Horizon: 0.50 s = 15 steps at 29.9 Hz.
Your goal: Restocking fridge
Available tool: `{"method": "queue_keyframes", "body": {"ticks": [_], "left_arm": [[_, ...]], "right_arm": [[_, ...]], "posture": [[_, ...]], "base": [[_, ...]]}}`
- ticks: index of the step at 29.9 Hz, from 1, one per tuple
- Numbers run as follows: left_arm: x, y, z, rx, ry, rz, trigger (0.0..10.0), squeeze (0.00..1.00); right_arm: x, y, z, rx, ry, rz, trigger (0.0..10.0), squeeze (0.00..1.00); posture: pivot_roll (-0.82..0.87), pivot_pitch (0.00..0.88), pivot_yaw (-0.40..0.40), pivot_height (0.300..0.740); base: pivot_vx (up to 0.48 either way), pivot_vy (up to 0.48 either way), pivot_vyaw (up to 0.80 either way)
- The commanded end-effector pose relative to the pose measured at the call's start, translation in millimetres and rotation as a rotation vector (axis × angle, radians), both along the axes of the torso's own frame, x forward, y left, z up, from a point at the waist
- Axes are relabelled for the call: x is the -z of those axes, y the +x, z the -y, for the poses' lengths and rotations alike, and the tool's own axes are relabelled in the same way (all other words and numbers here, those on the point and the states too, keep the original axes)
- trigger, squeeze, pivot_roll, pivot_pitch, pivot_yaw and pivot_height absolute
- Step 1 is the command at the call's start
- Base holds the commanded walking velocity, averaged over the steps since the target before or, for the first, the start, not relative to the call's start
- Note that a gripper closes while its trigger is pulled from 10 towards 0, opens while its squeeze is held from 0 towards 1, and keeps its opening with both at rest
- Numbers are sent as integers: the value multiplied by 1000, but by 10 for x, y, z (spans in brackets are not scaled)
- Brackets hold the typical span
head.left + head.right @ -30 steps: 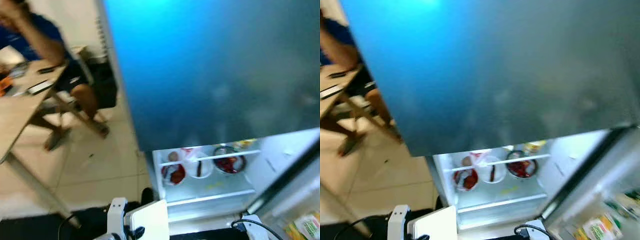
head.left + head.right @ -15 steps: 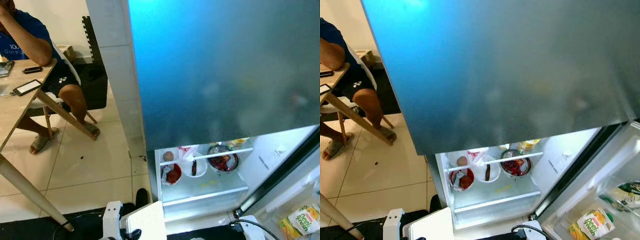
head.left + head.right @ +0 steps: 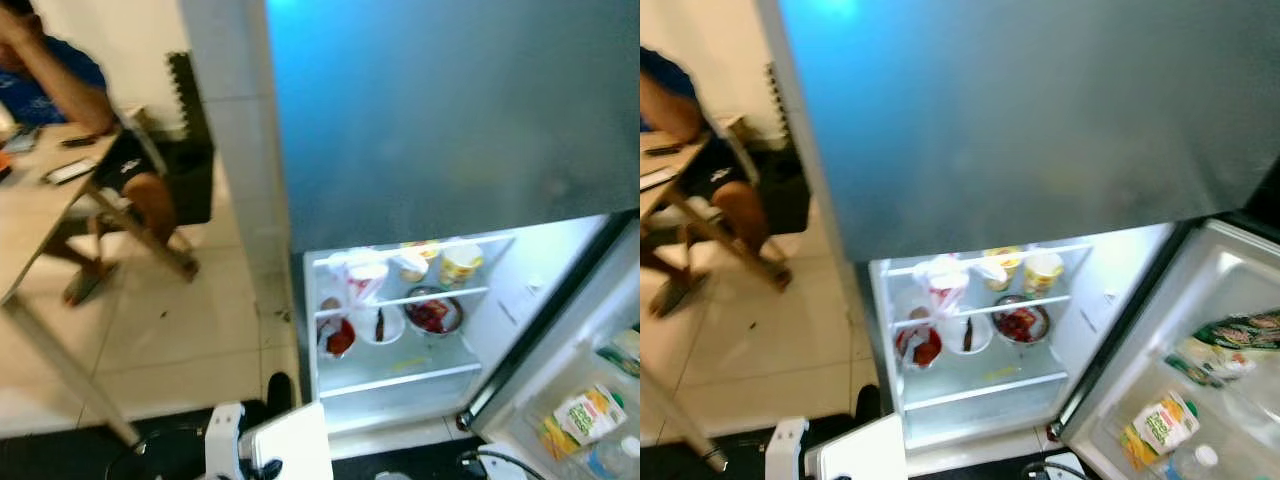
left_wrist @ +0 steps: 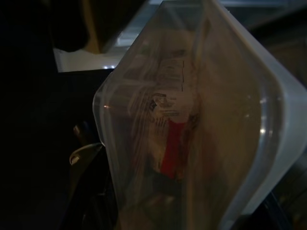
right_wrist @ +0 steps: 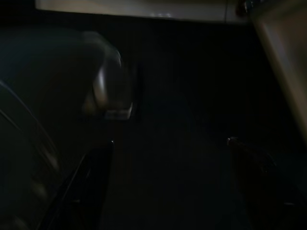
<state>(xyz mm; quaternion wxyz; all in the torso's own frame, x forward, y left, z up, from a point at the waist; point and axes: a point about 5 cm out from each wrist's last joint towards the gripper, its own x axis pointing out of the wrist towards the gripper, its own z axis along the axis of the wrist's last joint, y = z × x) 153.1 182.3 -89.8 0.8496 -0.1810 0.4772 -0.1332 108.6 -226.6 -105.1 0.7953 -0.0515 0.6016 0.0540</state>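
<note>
The fridge's lower compartment (image 3: 470,330) stands open and lit, below a shut blue-grey upper door (image 3: 440,110). Its top shelf carries two yellowish cups (image 3: 460,262) and a white bag (image 3: 365,275). On the shelf beneath sit a bowl of red food (image 3: 432,312), a white bowl (image 3: 381,325) and a red packet (image 3: 338,338). A clear plastic container (image 4: 192,124) with food inside sits right before my left wrist camera, my left gripper shut on it; its white lid (image 3: 290,445) shows low in the head views. My right gripper (image 5: 168,182) hangs open in the dark.
The open fridge door (image 3: 1200,400) swings out at right, its bins holding a green-and-white carton (image 3: 1160,425) and packets. A person (image 3: 60,90) sits at a wooden table (image 3: 30,230) at left, beside a black chair (image 3: 195,165). Pale floor tiles (image 3: 190,330) lie between.
The camera has shifted: the fridge's top shelf with the cups and more of the door bins have come into view. The container stays at my left gripper.
</note>
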Motion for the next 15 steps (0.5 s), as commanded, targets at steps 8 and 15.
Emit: {"method": "queue_keyframes", "body": {"ticks": [8,15], "left_arm": [[45,-96,-3,14,43,-18,10000,0],[9,-14,-82,-3,89,17,10000,0]], "right_arm": [[-18,61,0,-12,-1,21,10000,0],[-18,63,-1,-15,0,23,10000,0]], "posture": [[-95,0,25,740],[-95,0,25,740]], "base": [[-323,0,0],[0,-169,0]]}}
